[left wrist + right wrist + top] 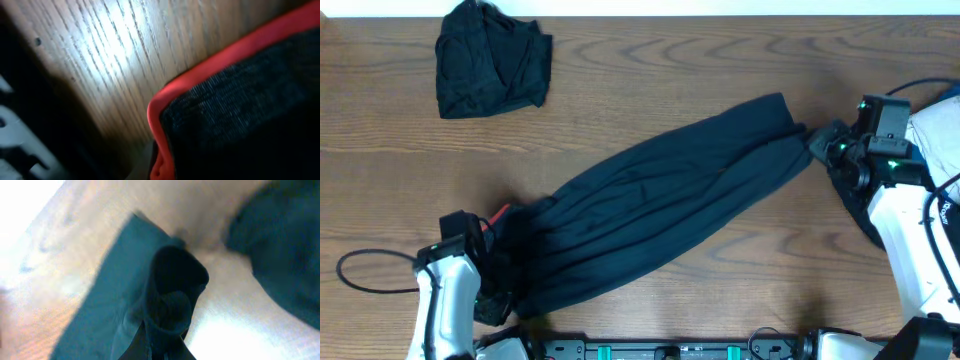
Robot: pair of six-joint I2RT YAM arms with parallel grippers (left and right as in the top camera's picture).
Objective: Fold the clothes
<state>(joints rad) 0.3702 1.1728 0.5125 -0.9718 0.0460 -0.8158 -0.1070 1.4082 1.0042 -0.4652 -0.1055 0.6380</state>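
Observation:
A long black trouser-like garment (pixel 660 205) stretches diagonally across the wooden table, from lower left to upper right. My left gripper (pixel 490 238) is shut on its waist end, where a coral-red band (pixel 165 107) edges the black fabric (pixel 240 115). My right gripper (pixel 817 146) is shut on the leg end at the right; in the right wrist view a bunched fold of dark cloth (pixel 172 295) fills the space between the fingers. A second black garment (pixel 490 58) lies crumpled at the back left.
Dark and white cloth (pixel 935 150) is piled at the right edge beside the right arm. A black cable (pixel 370 272) loops out from the left arm at the front left. A dark rail (pixel 670 350) runs along the front edge.

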